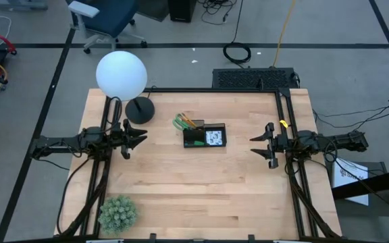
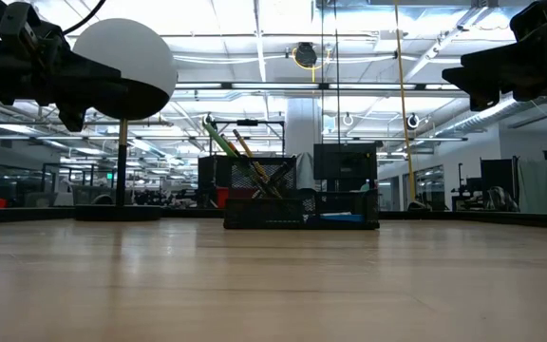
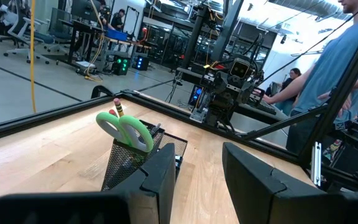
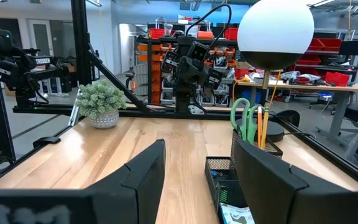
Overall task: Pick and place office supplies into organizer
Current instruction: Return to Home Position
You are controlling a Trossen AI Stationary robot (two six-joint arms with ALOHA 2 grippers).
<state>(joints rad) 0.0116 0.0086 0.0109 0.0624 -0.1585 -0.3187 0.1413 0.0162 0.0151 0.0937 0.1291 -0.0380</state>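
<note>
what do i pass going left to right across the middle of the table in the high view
left end effector, open → organizer → right end effector, open. The white globe lamp and plant ball are left out: both sit over the same stretch as the left end effector.
</note>
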